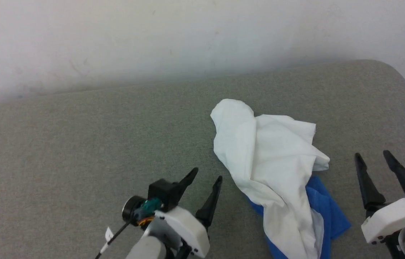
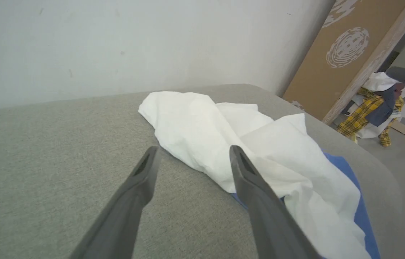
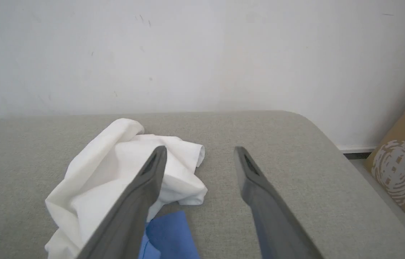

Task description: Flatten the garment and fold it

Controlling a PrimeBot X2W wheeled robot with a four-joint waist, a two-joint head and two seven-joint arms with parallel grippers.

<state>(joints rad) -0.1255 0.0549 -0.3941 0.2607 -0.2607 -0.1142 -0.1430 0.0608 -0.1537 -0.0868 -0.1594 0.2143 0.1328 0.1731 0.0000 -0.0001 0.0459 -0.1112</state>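
The right pincer (image 3: pixel 199 148) stands open over the grey desk (image 3: pixel 295 151). The crumpled white-and-blue garment (image 3: pixel 109 169) lies toward its far edge, partly behind one finger.

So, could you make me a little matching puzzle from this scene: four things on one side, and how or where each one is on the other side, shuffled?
Things:
1. garment
2. left end effector
3. right end effector
4. grey padded surface

States:
A. open and empty, to the right of the heap
B. crumpled, white cloth over blue
C. lies underneath everything
D. open and empty, to the left of the heap

Pairs: 1-B, 2-D, 3-A, 4-C
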